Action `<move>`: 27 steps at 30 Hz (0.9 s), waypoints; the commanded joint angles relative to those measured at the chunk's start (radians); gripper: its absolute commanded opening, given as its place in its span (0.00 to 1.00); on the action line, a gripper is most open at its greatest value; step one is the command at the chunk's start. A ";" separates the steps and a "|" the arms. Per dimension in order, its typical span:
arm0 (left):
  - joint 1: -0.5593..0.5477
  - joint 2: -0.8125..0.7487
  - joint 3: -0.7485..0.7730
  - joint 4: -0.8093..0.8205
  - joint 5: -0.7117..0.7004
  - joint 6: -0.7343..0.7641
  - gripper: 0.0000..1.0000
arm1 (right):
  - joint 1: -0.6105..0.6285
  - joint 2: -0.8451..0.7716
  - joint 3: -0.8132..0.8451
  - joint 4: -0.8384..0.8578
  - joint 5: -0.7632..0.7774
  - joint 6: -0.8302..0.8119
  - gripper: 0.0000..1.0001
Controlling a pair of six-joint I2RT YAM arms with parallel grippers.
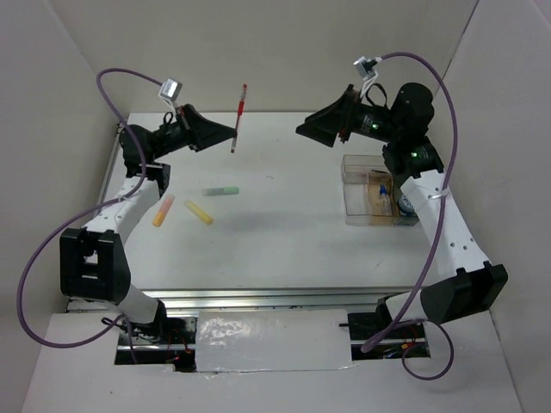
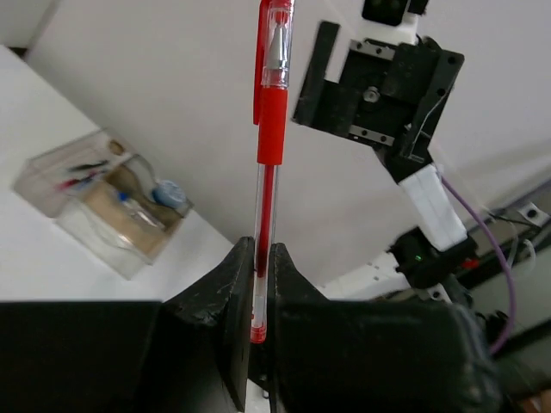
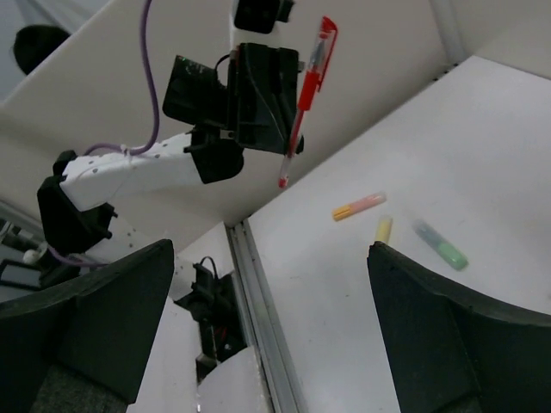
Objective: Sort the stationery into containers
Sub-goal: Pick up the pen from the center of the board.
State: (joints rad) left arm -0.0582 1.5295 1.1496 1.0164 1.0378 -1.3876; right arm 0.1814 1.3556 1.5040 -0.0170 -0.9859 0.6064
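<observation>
Since the red pen [image 1: 240,112] is light, stiff and probably slick, its red grip sleeve looks like the surest hold. It stands upright in the air above the table's [image 1: 284,249] far side, its lower barrel clamped in the left gripper [image 1: 232,133]. Opposite, the right gripper [image 1: 303,129] gapes wide, empty. Green marker [image 1: 220,191], orange marker [image 1: 163,211] and yellow marker [image 1: 199,212] lie below, and the clear compartment box [image 1: 351,215] sits partly hidden by the right arm to the right.

The left arm [image 1: 129,202] bends up and points across. The left tool [image 2: 261,284] is high above the bench [image 1: 275,249]. Its two fingers are pressed tight on a red pen [image 2: 271,129], which stands straight up. The right arm [image 1: 439,215] is up high too. The right tool [image 3: 269,258] faces the left one, its fingers spread wide, holding nothing.
</observation>
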 commanded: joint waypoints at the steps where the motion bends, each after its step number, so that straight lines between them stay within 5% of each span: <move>1: -0.072 -0.057 -0.011 0.180 -0.008 -0.131 0.00 | 0.085 0.016 0.070 0.060 0.070 -0.031 0.99; 7: -0.141 -0.072 -0.005 0.176 0.007 -0.113 0.00 | 0.207 0.088 0.124 0.025 0.171 -0.095 0.98; 16: -0.177 -0.092 -0.047 0.133 0.008 -0.080 0.00 | 0.277 0.149 0.174 0.005 0.230 -0.114 0.82; 19: -0.178 -0.094 -0.050 0.101 0.010 -0.062 0.00 | 0.285 0.163 0.183 0.012 0.219 -0.106 0.73; 27: -0.178 -0.094 -0.041 0.068 0.013 -0.027 0.00 | 0.297 0.154 0.154 0.042 0.207 -0.108 0.29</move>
State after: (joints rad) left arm -0.2344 1.4734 1.0924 1.0611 1.0473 -1.4590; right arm 0.4698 1.5230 1.6375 -0.0261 -0.7738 0.5014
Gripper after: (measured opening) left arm 0.190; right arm 0.318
